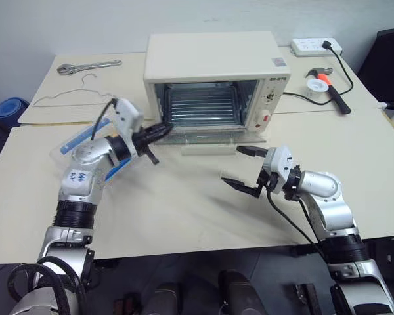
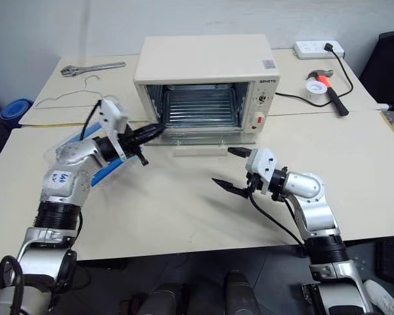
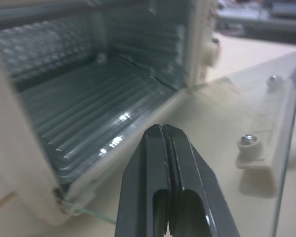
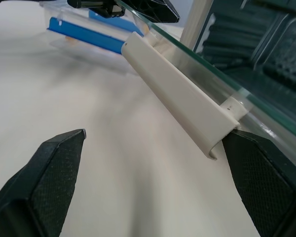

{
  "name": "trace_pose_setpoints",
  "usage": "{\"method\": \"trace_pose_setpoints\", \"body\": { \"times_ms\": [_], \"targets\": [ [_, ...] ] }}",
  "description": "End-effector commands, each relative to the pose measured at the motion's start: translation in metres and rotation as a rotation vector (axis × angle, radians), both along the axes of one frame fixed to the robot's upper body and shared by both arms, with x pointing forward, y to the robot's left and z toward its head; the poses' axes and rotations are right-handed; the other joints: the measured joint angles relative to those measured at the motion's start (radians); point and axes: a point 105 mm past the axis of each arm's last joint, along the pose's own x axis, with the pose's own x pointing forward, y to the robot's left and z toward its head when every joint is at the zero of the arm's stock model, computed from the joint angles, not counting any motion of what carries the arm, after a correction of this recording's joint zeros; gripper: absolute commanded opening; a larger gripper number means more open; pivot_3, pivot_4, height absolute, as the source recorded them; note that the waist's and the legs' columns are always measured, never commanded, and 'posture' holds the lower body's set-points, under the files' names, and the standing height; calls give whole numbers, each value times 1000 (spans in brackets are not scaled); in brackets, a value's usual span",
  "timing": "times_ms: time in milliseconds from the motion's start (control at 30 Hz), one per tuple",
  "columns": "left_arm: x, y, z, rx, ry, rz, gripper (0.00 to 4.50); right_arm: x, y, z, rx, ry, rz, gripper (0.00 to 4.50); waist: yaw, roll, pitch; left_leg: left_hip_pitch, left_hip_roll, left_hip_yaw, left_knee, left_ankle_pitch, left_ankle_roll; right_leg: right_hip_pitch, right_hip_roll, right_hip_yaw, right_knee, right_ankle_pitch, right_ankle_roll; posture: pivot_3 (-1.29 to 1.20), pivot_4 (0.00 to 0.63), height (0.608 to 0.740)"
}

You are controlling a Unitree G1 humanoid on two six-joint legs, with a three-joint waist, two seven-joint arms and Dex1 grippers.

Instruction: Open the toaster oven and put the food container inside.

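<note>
Here, two cream bench tops meet in a seam running side to side. Near the far left corner of the back bench lies a steel adjustable wrench (image 1: pixel 88 66), and just nearer, a thin white wire hanger (image 1: pixel 75 94) curls by that bench's front edge. On the front bench, close to its left edge, the food container (image 2: pixel 92 172) rests flat: a shallow clear plastic box with blue clip strips along its long sides, largely hidden under the left arm.

The left gripper (image 1: pixel 161 130), two slim black fingers pressed together with nothing between them, points level at the lower left corner of the oven mouth, just above the lowered glass door.

The toaster oven (image 1: pixel 213 59), a smooth cream-white box, straddles the seam at the middle. Its glass door (image 3: pixel 286 148) is folded only partway down, its cream bar handle (image 4: pixel 180 96) a rounded plastic strip along the front edge. Inside, a ribbed metal tray (image 1: pixel 202 108) gleams. A red button (image 2: pixel 254 119) sits low on the right control panel, below the knobs.

The right gripper (image 1: pixel 246 167) hovers over bare bench in front of the door's right end, its textured black fingers spread wide and empty; in the right wrist view one fingertip sits right by the end of the handle.

Toward the far right of the back bench lie a hammer (image 1: pixel 331 88) with an orange neck, a roll of white tape (image 1: pixel 314 86), and a white power strip (image 1: pixel 315 46) with a black cable.
</note>
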Motion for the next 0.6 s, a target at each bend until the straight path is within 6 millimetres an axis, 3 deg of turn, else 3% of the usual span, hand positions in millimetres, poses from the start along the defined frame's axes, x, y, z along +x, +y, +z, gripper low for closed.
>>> {"method": "trace_pose_setpoints", "body": {
  "times_ms": [33, 200, 300, 400, 533, 600],
  "targets": [
    [-8, -2, -15, 61, 2, -45, 11, -11, -14, 2, 4, -47, -32, 4500, 3, 0, 0, 0, 0, 0, 0, 0, 0, 0, 0, 0, -1, 0, 0, 0, 150, 740],
    [-17, -3, -35, 102, 27, -15, 11, -43, -56, -31, 0, 40, -142, 4500, 23, 0, 0, -1, -1, 0, 5, 0, 0, 2, -1, 2, 0, 0, 0, 0, 150, 740],
    [-24, -2, -45, 110, 41, 14, 11, -58, -77, -37, 7, 59, -207, 4500, 31, -1, 0, -1, -1, 0, 6, 0, 1, 3, -1, 4, 1, 0, 0, 0, 150, 740],
    [-31, -4, -52, 83, 74, 31, 11, -65, -88, -31, 37, 47, -240, 4500, 30, -1, 0, -1, -1, 0, 7, 0, 1, 3, 0, 5, 2, 0, 1, 0, 150, 740],
    [-40, -3, -55, 16, 114, 67, 11, -71, -82, -8, 140, -14, -162, 4500, 28, -1, 0, 0, 0, 0, 7, -1, 1, 3, 0, 5, 2, 0, 1, 0, 150, 740],
    [-52, 3, -48, -98, 134, 87, 401, -71, -75, 5, 213, 19, -105, 4500, 26, -1, 0, 0, 0, 0, 7, -1, 0, 3, 0, 5, 2, 0, 1, 0, 150, 740]
  ]
}}
